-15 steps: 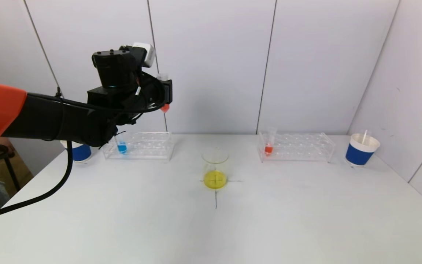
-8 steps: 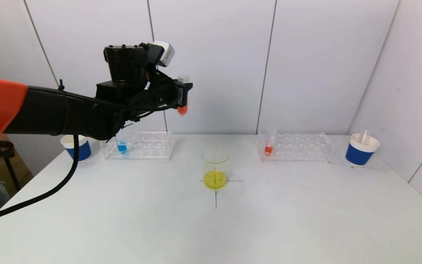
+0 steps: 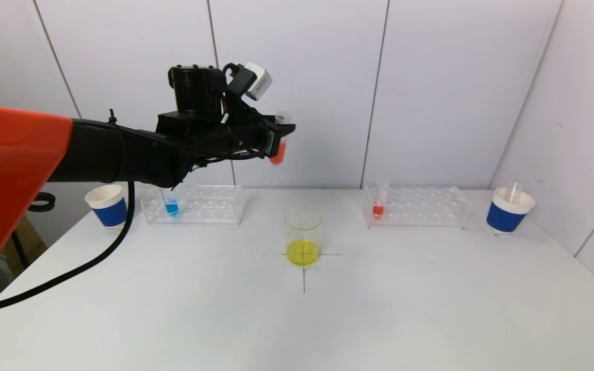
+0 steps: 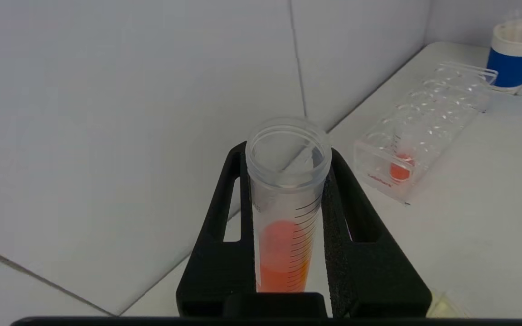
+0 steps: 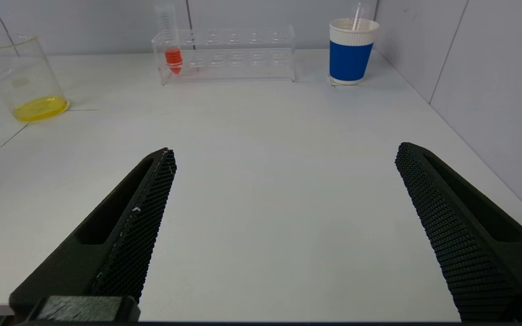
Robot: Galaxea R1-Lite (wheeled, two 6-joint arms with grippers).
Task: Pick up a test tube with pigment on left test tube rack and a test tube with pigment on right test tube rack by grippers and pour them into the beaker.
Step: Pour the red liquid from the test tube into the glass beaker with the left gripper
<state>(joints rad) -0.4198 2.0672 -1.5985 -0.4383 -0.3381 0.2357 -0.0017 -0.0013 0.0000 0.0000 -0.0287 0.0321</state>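
White table, plain white panelled walls, left arm up in the air

Left gripper (image 3: 276,138) is clamped on an orange test tube (image 3: 278,149), high above the white table (image 3: 405,309), left of the beaker (image 3: 302,237). Right gripper (image 5: 283,158) sits wide apart, holding nothing, well above the table.

White table (image 3: 431,309) with black cross mark (image 3: 303,268), blue-and-white paper cup (image 3: 107,205) at far left, second blue-and-white paper cup (image 3: 508,210) holding white stick (image 3: 512,191) at far right, white panelled wall (image 3: 431,93)
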